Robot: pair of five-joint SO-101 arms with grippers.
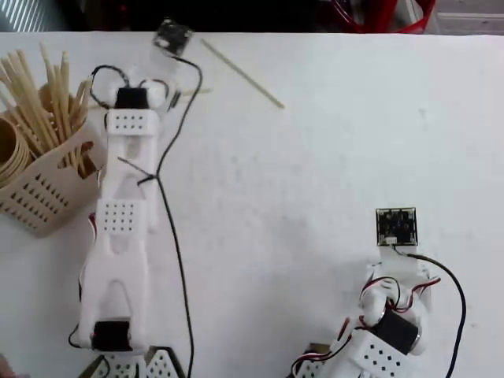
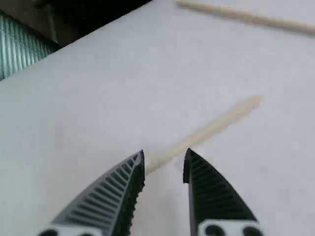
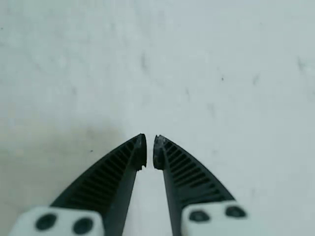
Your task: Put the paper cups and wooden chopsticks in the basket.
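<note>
Upper left, the basket (image 1: 47,201) held cups (image 1: 8,157) and most chopsticks (image 1: 39,102). Two lay on the worktop (image 1: 331,142): one stick (image 2: 211,129) between parted left jaws, another (image 1: 240,73) beyond. Right jaws clenched, empty.

We see a white table (image 1: 331,157) under even light. Past its far edge lie a dark strip (image 1: 252,12), a ribbed metal panel (image 1: 31,14) and a red rim (image 1: 382,20).

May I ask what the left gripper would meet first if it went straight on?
Most likely the wooden chopstick, whose near end lies between the open fingertips of the left gripper; depth is unclear.
</note>
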